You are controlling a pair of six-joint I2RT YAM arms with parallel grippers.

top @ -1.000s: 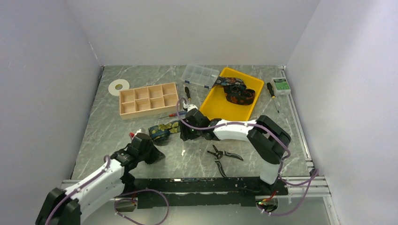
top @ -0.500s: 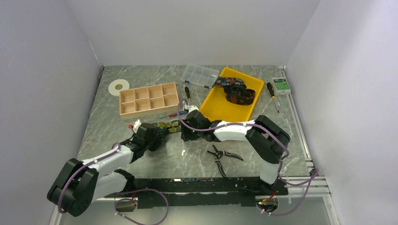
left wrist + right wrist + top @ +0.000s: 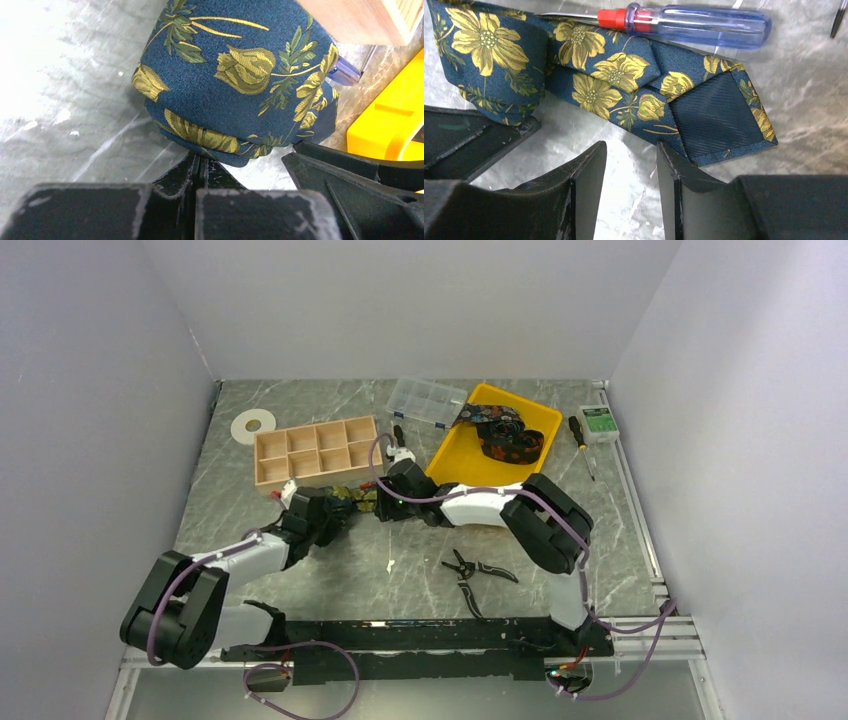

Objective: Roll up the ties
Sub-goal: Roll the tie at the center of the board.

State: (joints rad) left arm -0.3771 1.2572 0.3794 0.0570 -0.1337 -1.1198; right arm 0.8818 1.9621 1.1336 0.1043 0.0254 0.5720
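Note:
A dark navy tie (image 3: pixel 235 85) with yellow flowers (image 3: pixel 352 497) lies partly coiled on the marble table, between my two grippers. My left gripper (image 3: pixel 200 161) is shut with nothing between its fingers, and its tips touch the lower edge of the coil. The tie's flat pointed end (image 3: pixel 716 115) shows its striped lining. My right gripper (image 3: pixel 630 150) stands open over bare table, its right finger (image 3: pixel 674 165) against the edge of that end. More ties (image 3: pixel 505 435) lie bunched in the yellow tray (image 3: pixel 455 475).
A blue-handled screwdriver (image 3: pixel 694 22) lies just beyond the tie. A wooden compartment box (image 3: pixel 317 450) stands close behind it, with a clear plastic box (image 3: pixel 427 400) and a white disc (image 3: pixel 253 425) farther back. Black pliers (image 3: pixel 478 570) lie in front of the right arm.
My left arm has reached forward and pushed the coiled tie back toward the wooden box. My right gripper has followed to the left and back, and its jaws have narrowed.

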